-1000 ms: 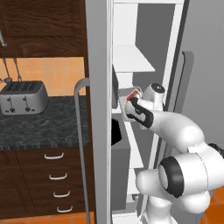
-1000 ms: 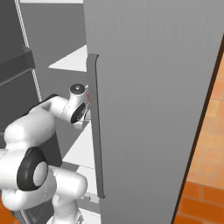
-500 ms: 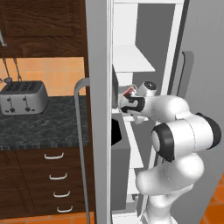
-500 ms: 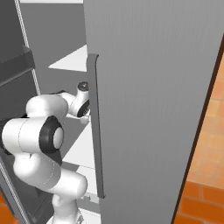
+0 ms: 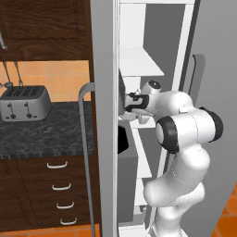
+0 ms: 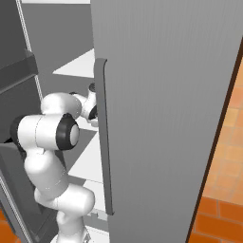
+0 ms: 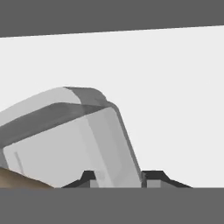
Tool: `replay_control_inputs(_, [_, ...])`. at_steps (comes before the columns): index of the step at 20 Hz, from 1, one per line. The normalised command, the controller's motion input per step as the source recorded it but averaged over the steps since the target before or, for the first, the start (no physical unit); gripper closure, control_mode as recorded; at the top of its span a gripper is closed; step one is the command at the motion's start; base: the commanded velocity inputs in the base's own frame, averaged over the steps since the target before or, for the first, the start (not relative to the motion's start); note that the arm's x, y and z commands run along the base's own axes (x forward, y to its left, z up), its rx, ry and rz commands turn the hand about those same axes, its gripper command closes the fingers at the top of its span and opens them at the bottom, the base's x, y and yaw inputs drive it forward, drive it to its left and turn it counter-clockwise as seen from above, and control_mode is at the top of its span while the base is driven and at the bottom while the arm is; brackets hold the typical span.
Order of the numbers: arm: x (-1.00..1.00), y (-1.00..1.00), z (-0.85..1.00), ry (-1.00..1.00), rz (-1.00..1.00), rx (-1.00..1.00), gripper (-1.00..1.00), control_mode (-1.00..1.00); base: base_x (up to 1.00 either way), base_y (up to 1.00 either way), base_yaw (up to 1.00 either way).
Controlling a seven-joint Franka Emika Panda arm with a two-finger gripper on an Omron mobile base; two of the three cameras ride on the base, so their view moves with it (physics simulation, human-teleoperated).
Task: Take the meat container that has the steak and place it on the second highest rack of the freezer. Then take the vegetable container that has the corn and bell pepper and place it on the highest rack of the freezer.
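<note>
The jaws stood slightly apart, 1 dark fingertip [image 7: 89,177] on each side of the near rim of a clear container [image 7: 65,135]; whether they pressed on that rim or stood just clear of it could not be told. In the hand view the gripper [image 7: 117,178] looked along the container, which was tilted above a white shelf [image 7: 175,96] (a brownish patch showed at its lower left corner, too little to identify).

From the left base view the arm reached into the open freezer [image 5: 105,55], its hand [image 5: 135,102] level with a middle shelf, below a higher white shelf [image 5: 139,62]. The right base view showed the white arm [image 6: 45,137] behind the grey freezer door [image 6: 166,95] with its long bar handle [image 6: 104,137]. A toaster [image 5: 24,102] stood on the dark counter [image 5: 44,134] to the left, well apart.
</note>
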Motion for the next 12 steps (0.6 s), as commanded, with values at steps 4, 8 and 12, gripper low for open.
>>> replay_control_inputs(4, [-0.58, 0.0, -0.02, -0.28, 0.0, 0.0, -1.0, -1.0, 0.0, 0.0, 0.0])
replay_control_inputs(8, [-0.81, 0.0, 0.04, -0.37, 0.0, 0.0, -1.0, -1.0, 0.0, 0.0, 0.0])
replay_control_inputs(12, [-0.69, -0.1, 0.73, -0.33, 0.0, 0.0, -1.0, -1.0, 0.0, 0.0, 0.0])
